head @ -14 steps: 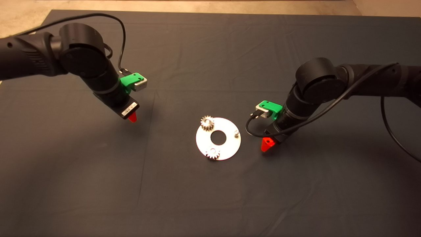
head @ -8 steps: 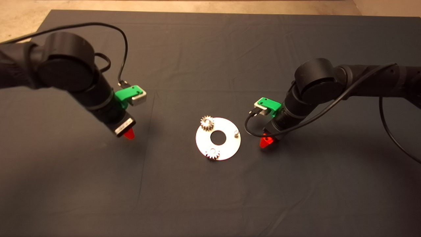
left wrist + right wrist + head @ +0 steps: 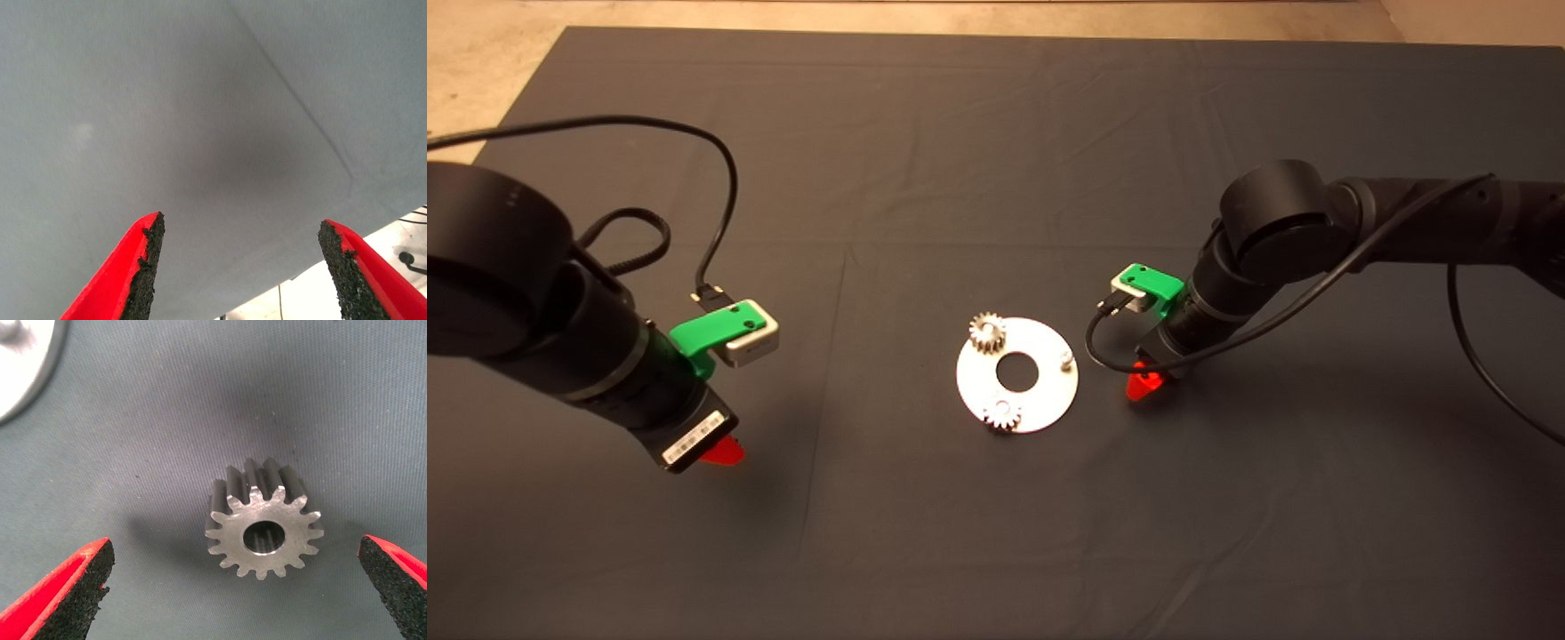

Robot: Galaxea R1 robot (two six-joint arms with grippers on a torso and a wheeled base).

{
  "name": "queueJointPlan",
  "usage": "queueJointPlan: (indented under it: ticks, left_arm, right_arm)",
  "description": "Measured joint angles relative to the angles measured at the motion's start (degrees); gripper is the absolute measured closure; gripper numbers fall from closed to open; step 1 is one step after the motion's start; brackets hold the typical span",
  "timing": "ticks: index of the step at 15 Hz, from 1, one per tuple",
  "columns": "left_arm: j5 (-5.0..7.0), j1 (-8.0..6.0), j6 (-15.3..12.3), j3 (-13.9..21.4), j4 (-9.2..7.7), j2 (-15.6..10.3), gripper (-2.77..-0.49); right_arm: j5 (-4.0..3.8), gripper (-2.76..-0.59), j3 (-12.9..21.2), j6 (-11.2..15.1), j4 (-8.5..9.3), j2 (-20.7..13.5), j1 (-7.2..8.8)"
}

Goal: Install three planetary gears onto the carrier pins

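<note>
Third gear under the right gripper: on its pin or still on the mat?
Still on the mat. The third gear lies between the open right gripper's fingers; one carrier pin stands bare.

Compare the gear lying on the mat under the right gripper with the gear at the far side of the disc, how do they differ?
The loose gear lies on the mat, off the disc; the far gear sits on the disc. The loose gear lies between the open right gripper fingers; no gripper is near the far gear. Both are silvery, toothed, with a centre bore.
</note>
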Motion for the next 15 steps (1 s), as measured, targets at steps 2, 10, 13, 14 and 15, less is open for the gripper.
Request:
queueJointPlan:
  ticks: [2,10,13,14,15]
  left_arm:
    - [0.02,-0.01,-0.22,0.79,-0.05,-1.13,-1.60]
    - [-0.02,-0.01,-0.61,2.34,-0.11,-3.87,-1.60]
    - [0.02,-0.01,-0.85,2.36,-0.11,-4.56,-1.60]
    - [0.02,-0.01,-0.85,2.36,-0.11,-4.59,-1.60]
    - [-0.01,-0.01,-0.85,2.43,-0.11,-4.77,-1.60]
  right_arm:
    - [0.00,-2.73,0.00,0.00,-0.02,0.04,-0.34]
    - [0.00,-2.60,0.00,-0.41,-1.07,0.59,-1.15]
    - [0.00,-2.48,-0.04,-0.50,-1.45,0.72,-1.15]
    - [0.00,-2.40,-0.25,-0.60,-1.63,0.78,-1.15]
    - [0.02,-2.38,-0.56,-0.63,-1.91,0.78,-1.15]
